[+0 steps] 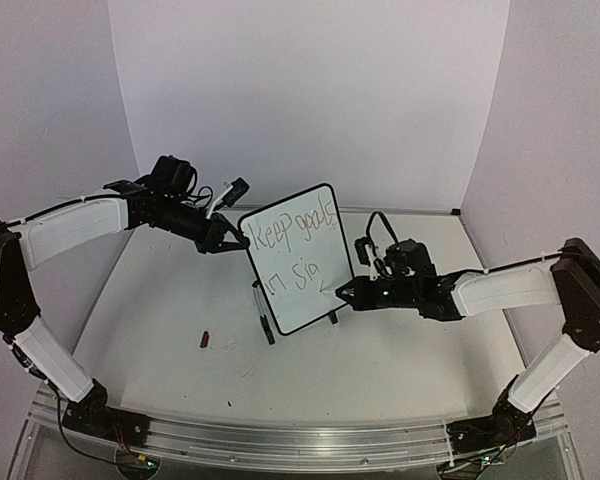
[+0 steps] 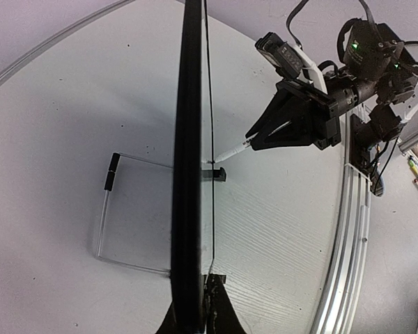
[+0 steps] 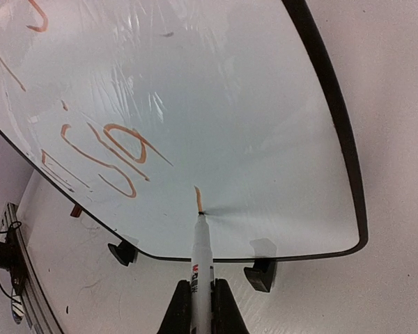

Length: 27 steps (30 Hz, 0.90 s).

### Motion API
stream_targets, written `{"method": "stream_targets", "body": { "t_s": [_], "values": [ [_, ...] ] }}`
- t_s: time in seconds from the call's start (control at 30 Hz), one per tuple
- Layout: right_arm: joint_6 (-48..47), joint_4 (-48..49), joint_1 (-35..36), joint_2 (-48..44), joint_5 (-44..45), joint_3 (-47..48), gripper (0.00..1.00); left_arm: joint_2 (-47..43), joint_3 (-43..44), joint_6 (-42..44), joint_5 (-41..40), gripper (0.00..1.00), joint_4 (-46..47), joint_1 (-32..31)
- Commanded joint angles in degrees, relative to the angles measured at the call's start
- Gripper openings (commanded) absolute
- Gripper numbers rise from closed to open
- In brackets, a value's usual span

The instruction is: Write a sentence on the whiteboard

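Observation:
The whiteboard (image 1: 305, 300) stands tilted mid-table on two black feet (image 3: 263, 275). My left gripper (image 1: 230, 238) is shut on its upper left edge; the left wrist view has the board edge-on (image 2: 190, 139) between the jaws (image 2: 198, 296). My right gripper (image 1: 342, 292) is shut on a white marker (image 3: 200, 254), whose tip touches the board's lower right part at the end of a short fresh stroke (image 3: 197, 198). The sentence (image 1: 295, 232) reads "Keep goals" with "in sig" (image 3: 104, 156) below. The right gripper (image 2: 254, 136) and marker (image 2: 231, 152) also show from the left wrist.
A small dark cap-like piece (image 1: 205, 340) lies on the table left of the board. A clear wire stand (image 2: 108, 209) sits behind the board. A metal rail (image 1: 280, 440) runs along the near edge. White walls close in the back and sides.

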Motion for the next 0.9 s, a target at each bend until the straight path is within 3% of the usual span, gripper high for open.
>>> {"method": "stream_targets", "body": {
  "t_s": [0.0,0.37,0.57,0.87],
  "values": [
    [-0.07,1.29,-0.30,1.52,0.01,1.85,0.00,0.61,-0.01,1.87,-1.27,0.00,-1.09,-0.40],
    [3.53,6.84,-0.30,-4.67,-8.82,2.13,0.00,0.53,-0.01,1.74,-1.10,0.00,-1.07,-0.42],
    [3.16,5.06,-0.30,-10.29,-1.50,2.04,0.00,0.48,0.00,1.73,-1.10,0.00,-1.11,-0.39],
    [0.48,2.01,-0.28,-7.42,3.87,6.05,0.00,0.45,-0.01,1.76,-1.10,0.00,-1.06,-0.39]
  ]
}}
